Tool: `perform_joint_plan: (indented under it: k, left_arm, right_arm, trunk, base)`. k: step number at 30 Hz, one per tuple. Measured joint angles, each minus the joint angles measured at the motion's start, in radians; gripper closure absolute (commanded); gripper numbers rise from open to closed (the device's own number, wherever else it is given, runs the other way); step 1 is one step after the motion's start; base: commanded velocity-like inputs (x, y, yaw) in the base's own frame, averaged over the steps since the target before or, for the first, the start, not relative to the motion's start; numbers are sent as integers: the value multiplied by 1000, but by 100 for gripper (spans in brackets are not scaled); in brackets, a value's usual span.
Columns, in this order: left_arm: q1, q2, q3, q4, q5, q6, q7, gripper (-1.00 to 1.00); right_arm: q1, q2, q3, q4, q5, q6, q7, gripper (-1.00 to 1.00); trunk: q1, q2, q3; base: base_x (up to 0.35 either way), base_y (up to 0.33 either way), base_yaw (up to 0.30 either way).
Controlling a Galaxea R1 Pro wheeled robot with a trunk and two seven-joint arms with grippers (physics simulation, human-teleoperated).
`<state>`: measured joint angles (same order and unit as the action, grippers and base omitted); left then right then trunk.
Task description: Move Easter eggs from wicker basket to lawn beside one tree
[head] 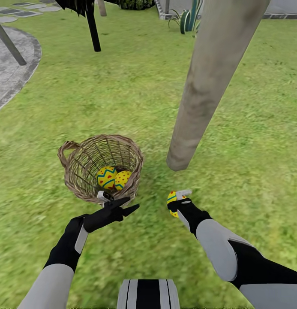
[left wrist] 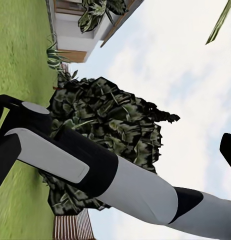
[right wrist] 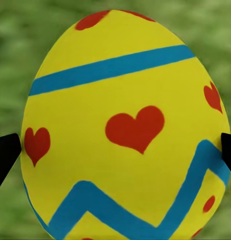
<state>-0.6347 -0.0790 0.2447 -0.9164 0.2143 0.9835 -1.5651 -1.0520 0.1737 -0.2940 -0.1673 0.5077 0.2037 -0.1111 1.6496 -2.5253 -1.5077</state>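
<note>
1. My right arm reached forward and down over the lawn, and its claw was closed on one Easter egg near the foot of the tree trunk.
2. In the right wrist view, the black fingertips pressed both sides of this egg, with grass behind it.
3. My left arm was bent toward the wicker basket, and its claw stood open and empty, just beside the near rim.
4. Two eggs lay inside the basket, touching each other.
5. Open grass lay between the basket and the trunk.
</note>
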Motion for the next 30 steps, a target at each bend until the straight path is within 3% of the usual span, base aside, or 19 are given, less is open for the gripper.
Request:
perform_joint_plan:
  k: [4,6,10,11,16,21,30]
  left_arm:
    - [0,0,-1,0,0,0,0,-100]
    - [0,-2,-3,-2,19,-6,0,-100]
    - [0,-2,-1,-14,10,-3,0,-100]
    - [-1,-1,0,-12,10,-2,1,-100]
    - [0,-1,-1,-33,15,-4,0,-100]
    - [0,-1,-7,1,0,3,0,-100]
    - [0,-2,-8,2,0,4,0,-100]
  right_arm:
    - [-1,0,4,-1,1,1,-1,100]
    - [-2,0,-1,-13,-7,0,0,100]
    - [-18,0,-1,-1,-3,1,-1,100]
    - [-16,0,-1,-4,-3,1,-1,-100]
    - [-1,0,2,-55,6,2,0,-100]
    - [-1,0,10,-4,13,3,-4,-100]
    - [0,0,0,-1,0,2,-2,-100]
  trunk:
    - [2,-1,-15]
    - [2,-2,-23]
    - [-6,-3,-38]
    - [-6,-3,-38]
    - [4,-3,-39]
    - [2,-1,-19]
    - [-2,1,15]
  base:
    - [0,0,0]
    - [0,0,0]
    - [0,0,0]
    - [0,0,0]
    - [0,0,0]
    - [0,0,0]
    - [0,0,0]
